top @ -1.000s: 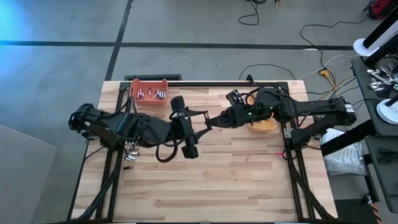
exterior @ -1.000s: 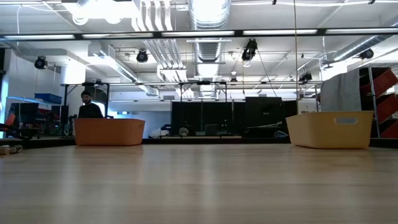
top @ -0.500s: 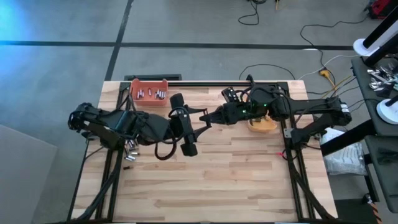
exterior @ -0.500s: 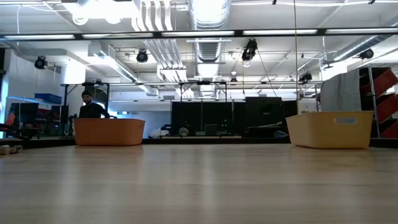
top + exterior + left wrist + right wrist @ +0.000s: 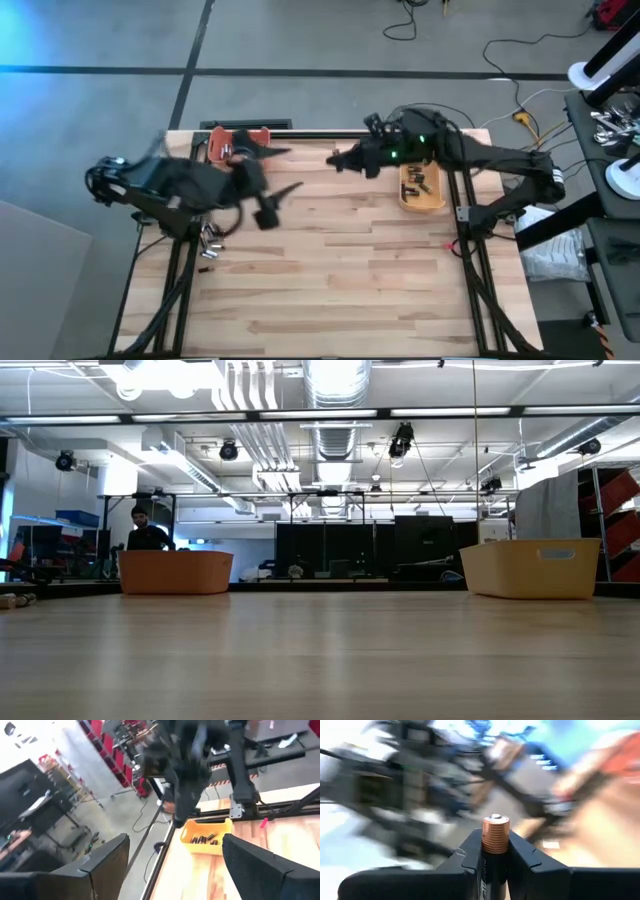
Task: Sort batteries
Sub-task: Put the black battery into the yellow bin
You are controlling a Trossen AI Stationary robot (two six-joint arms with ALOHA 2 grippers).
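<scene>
My right gripper (image 5: 495, 855) pinched a battery (image 5: 495, 834) mid-carry; left gripper (image 5: 172, 870) gaped wide; next, a bin drop.

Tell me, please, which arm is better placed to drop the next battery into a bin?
The right: its gripper already clamps a copper-topped battery above the table's far side, while the left gripper is open and holds nothing.

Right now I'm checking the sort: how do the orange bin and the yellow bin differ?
The orange bin sits at the table's far-left edge, under the left gripper; the yellow bin sits far right, beside the right arm. The orange bin holds silvery batteries; the yellow bin holds dark batteries. Both are small plastic bins.
</scene>
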